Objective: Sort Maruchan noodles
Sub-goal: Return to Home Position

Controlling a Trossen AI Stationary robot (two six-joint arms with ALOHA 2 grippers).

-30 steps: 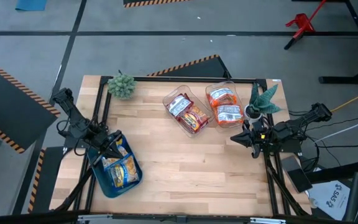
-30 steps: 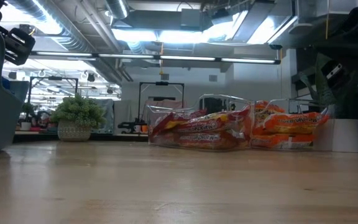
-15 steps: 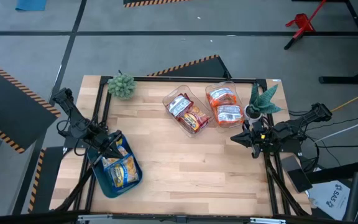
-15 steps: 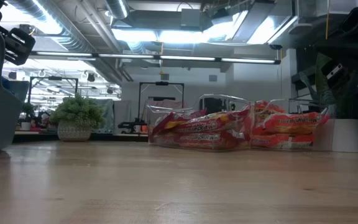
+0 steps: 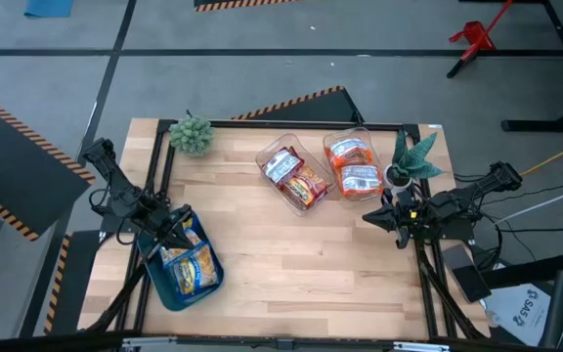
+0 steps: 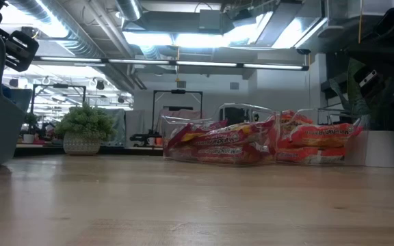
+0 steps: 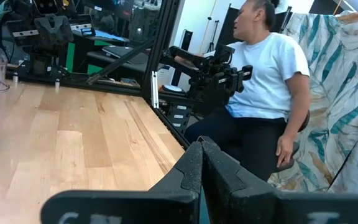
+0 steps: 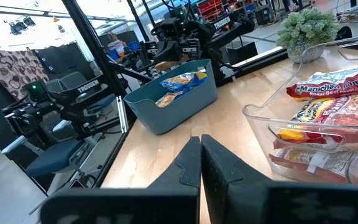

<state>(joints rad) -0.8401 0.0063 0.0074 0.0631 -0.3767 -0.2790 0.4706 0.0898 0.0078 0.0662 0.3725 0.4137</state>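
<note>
Yellow-and-blue Maruchan packets (image 5: 192, 266) lie in a blue bin (image 5: 169, 288) at the table's near left; they also show in the right wrist view (image 8: 180, 81). Red-brown packets (image 5: 296, 178) fill one clear tub at the far middle, and orange packets (image 5: 353, 166) fill the tub beside it. My left gripper (image 5: 177, 231) hovers over the blue bin's far end, shut (image 7: 201, 157). My right gripper (image 5: 370, 217) waits at the right edge, shut (image 8: 201, 149), pointing toward the table's left.
A round green plant (image 5: 192, 134) stands at the far left corner. A spiky plant in a white pot (image 5: 411, 161) stands beside the orange tub, close to my right arm. Bare wood (image 5: 301, 259) spans the middle and near side. A seated person (image 7: 266, 81) shows beyond the near edge.
</note>
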